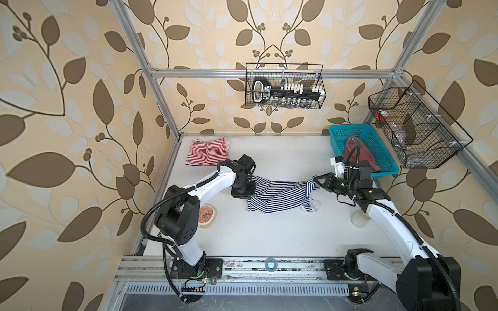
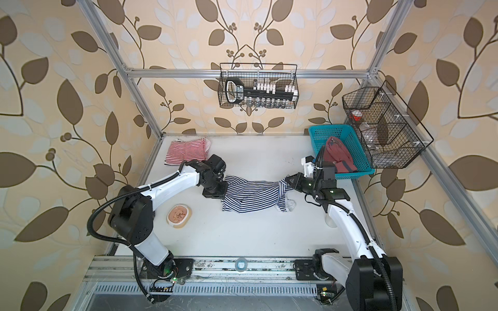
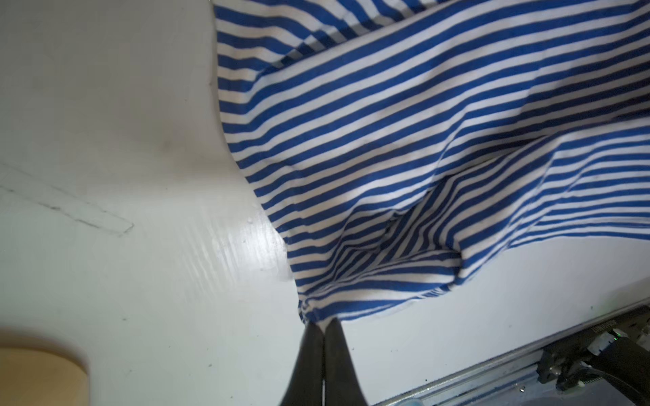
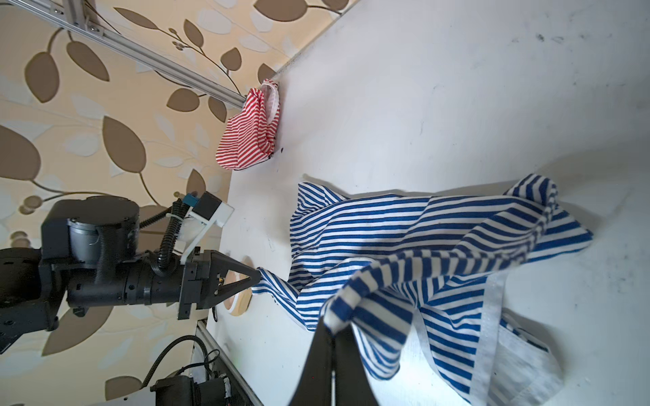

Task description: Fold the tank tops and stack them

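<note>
Left wrist view: my left claw (image 3: 323, 325) is pressed together on a bunched edge of the navy-white striped tank top (image 3: 404, 140), which fans away from the tips over the white counter (image 3: 123, 140). Right wrist view: my right claw (image 4: 332, 332) is closed tight too, pinching a rolled fold of the same top near its white trim (image 4: 492, 316); the cloth sags between my two claws, its lower folds resting on the counter, and the red-white striped tank top (image 4: 246, 137) lies in a compact fold at the far corner by the frame (image 4: 140, 59). In both top views the navy top spans mid-counter between my arms, while the dusty red tank top (image 1: 355, 152) sits in the teal basket (image 1: 347, 128) at the right rear. I judge this cloth light, limp and stretchy: it will not keep any shape, so pinches belong on hem corners or shoulder straps, where seams are thicker, with both claws pulling apart to flatten it.
</note>
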### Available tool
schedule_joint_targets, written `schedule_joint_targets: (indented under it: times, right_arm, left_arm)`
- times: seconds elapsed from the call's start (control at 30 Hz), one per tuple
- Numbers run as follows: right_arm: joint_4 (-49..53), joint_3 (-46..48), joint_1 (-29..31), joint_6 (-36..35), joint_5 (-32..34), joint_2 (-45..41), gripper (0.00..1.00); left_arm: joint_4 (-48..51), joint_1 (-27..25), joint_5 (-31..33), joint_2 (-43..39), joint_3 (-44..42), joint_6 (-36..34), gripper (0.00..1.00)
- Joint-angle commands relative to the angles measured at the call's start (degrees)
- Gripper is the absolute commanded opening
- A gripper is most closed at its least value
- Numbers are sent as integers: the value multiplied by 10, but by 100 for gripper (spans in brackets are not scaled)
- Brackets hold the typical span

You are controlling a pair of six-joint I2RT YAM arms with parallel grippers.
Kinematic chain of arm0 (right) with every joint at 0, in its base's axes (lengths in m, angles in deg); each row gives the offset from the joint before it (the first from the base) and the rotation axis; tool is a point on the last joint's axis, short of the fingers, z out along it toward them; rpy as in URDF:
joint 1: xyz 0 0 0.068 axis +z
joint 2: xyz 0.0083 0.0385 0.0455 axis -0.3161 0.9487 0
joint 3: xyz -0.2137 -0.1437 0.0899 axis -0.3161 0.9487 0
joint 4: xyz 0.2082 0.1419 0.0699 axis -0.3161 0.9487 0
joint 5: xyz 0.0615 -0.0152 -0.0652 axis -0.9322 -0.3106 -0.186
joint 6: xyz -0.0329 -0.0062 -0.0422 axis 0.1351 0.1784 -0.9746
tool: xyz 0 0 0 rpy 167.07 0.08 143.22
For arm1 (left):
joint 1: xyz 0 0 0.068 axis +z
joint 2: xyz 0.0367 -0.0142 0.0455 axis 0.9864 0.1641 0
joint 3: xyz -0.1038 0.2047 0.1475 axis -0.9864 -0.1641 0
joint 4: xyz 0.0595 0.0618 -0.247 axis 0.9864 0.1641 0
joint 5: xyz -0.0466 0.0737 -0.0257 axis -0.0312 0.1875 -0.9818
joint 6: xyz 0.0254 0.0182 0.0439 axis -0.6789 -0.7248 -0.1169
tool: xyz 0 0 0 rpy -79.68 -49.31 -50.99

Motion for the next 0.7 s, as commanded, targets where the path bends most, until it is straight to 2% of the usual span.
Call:
schedule_joint_targets:
  times: [0.0, 0.13, 0.17, 0.37, 0.67]
  right_arm:
    - [-25, -12, -14, -17, -1, 62, 0]
    - [-34, -23, -22, -20, -12, 101, 0]
    - [-36, -23, -22, -21, -11, 105, 0]
    - [-40, -23, -32, -27, -16, 121, 0]
    - [-38, -16, -40, -31, -15, 118, 0]
  left_arm:
    - [-5, 19, -67, 69, 48, 2, 19]
    - [-23, 23, -93, 75, 43, 19, 45]
    - [-26, 23, -96, 67, 39, 25, 47]
    - [-28, 23, -93, 16, 7, 48, 50]
    - [3, 17, -45, -58, -41, 66, 50]
